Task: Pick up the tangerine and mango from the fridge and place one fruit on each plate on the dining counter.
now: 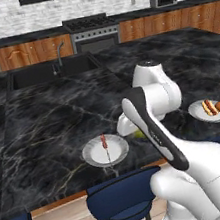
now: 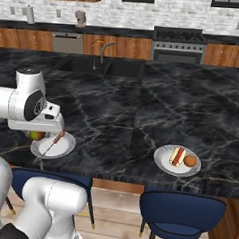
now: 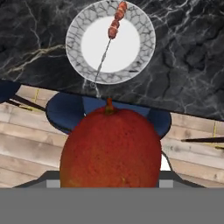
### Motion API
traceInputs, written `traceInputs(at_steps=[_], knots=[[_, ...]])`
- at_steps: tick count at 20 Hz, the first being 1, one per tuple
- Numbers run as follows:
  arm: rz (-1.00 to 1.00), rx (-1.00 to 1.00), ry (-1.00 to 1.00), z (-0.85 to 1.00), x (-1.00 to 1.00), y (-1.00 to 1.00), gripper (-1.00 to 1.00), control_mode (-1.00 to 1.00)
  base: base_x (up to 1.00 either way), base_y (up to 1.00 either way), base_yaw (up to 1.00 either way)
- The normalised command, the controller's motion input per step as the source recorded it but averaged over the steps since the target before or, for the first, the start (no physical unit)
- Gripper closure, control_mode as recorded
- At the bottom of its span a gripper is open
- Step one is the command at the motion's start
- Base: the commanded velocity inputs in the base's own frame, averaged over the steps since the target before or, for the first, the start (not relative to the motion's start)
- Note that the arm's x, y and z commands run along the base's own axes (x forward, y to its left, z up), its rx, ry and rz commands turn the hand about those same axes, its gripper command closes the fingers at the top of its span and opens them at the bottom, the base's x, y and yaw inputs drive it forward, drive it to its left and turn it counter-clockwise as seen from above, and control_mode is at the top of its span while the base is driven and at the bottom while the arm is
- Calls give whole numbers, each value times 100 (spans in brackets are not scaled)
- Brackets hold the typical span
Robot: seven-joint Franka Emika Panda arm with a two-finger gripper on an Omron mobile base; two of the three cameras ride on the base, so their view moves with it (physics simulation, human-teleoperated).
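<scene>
Gripping the mango (image 3: 110, 148) above the dining counter (image 1: 42, 118) edge, the gripper (image 3: 109, 183) should centre over the near plate (image 3: 83, 57), clear the skewer (image 3: 113, 27), lower fully, then release; the tangerine (image 2: 190, 161) sits on the far plate (image 2: 164, 164).

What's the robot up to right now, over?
Gripper shut on the mango, beside the near plate. A skewer lies on that plate. Tangerine on the far plate, beside a hot dog.
</scene>
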Motion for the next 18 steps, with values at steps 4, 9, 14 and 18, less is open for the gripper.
traceInputs(at_steps=[4, 9, 14, 18], knots=[[0, 0, -10, -89, 100, 27, 100, -100, 0, 0, 0], [-1, 0, -10, -71, 100, 22, 100, -100, 0, 0, 0], [-1, 1, -2, -6, 24, 14, 100, -100, 0, 0, 0], [2, 0, 43, 4, 7, 0, 100, -100, 0, 0, 0]])
